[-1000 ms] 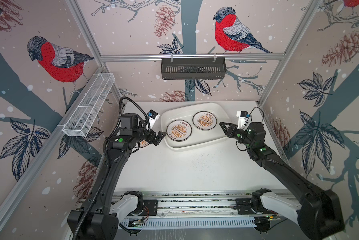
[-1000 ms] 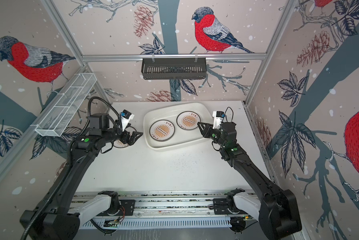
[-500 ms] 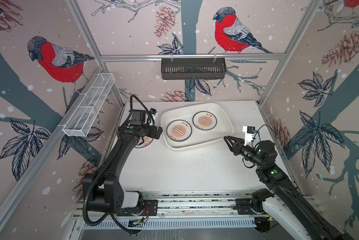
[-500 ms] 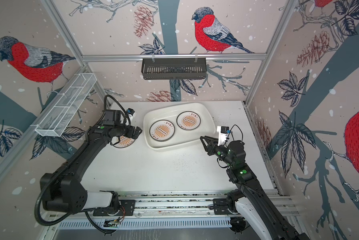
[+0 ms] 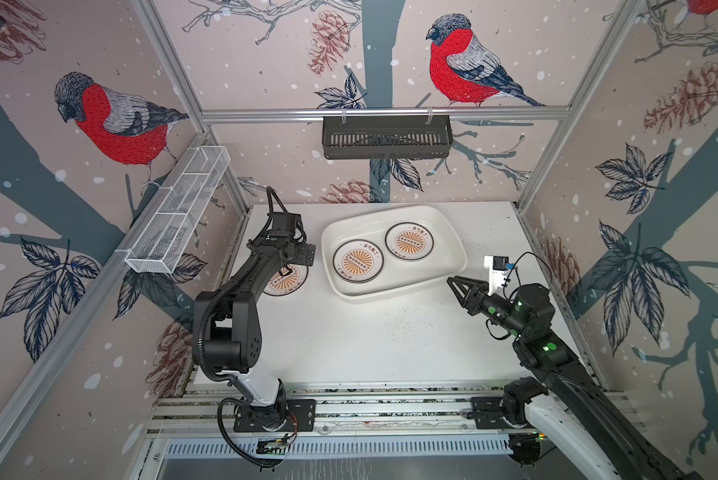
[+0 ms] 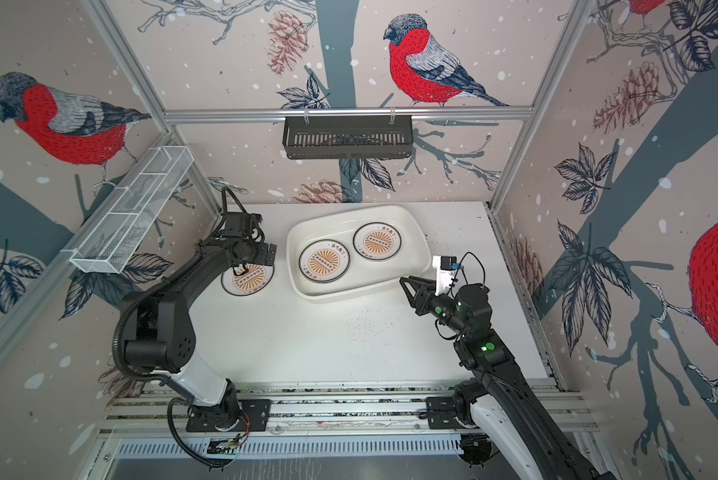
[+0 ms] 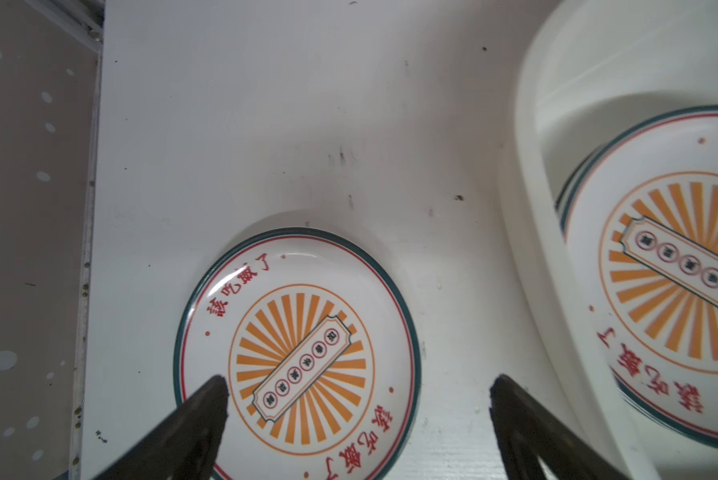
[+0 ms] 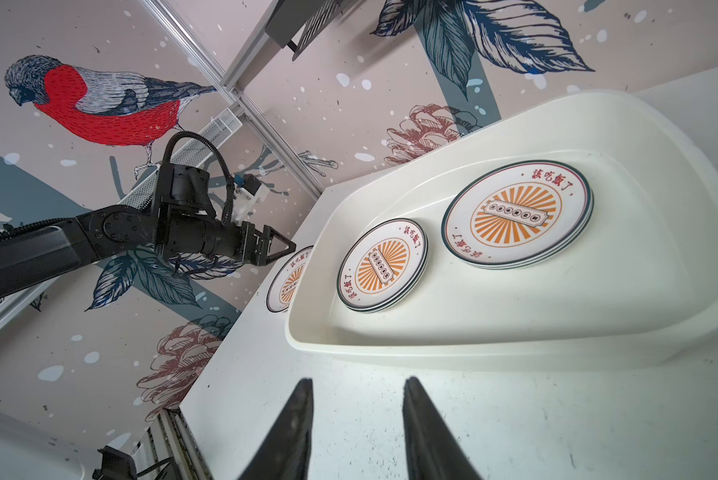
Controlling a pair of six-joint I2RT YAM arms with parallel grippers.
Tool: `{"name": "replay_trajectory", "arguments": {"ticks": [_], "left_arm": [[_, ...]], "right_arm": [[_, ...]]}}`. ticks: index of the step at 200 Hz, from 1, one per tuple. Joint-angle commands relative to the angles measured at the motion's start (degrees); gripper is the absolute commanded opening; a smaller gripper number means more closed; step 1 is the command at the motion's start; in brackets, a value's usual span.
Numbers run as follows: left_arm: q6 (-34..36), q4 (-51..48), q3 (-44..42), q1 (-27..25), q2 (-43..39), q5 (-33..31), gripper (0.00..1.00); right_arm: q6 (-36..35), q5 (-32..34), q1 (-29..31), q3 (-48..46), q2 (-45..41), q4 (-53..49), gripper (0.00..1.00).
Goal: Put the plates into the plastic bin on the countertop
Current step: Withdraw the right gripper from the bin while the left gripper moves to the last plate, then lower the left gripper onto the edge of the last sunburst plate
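Left wrist: left end effector (image 7: pixel 359 388) splayed over loose plate (image 7: pixel 303 299).

Orange sunbursts glowing on white plates (image 8: pixel 382 266) in a cream-white plastic bin (image 8: pixel 494 349)
Each plate is showing red lettering, a thin red ring and a dark green rim; the countertop (image 5: pixel 370 340) is lying white with dark specks, while the pinkish walls (image 5: pixel 266 166) are displaying red-breasted grey birds (image 5: pixel 461 66).
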Motion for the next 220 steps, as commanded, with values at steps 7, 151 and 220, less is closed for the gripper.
{"name": "replay_trajectory", "arguments": {"ticks": [7, 151, 220], "left_arm": [[-1.39, 2.09, 2.48, 2.47, 3.02, 3.32, 0.98], [1.65, -0.35, 18.55, 10.32, 22.42, 9.34, 0.9], [2.78, -3.41, 21.58, 12.45, 26.6, 13.88, 0.85]], "right_arm": [[0.41, -1.09, 0.04, -0.36, 0.53, 2.42, 0.37], [0.54, -2.03, 0.03, -1.43, 4.31, 5.89, 0.36], [0.53, -1.97, 0.04, -1.59, 4.91, 6.68, 0.36]]}}
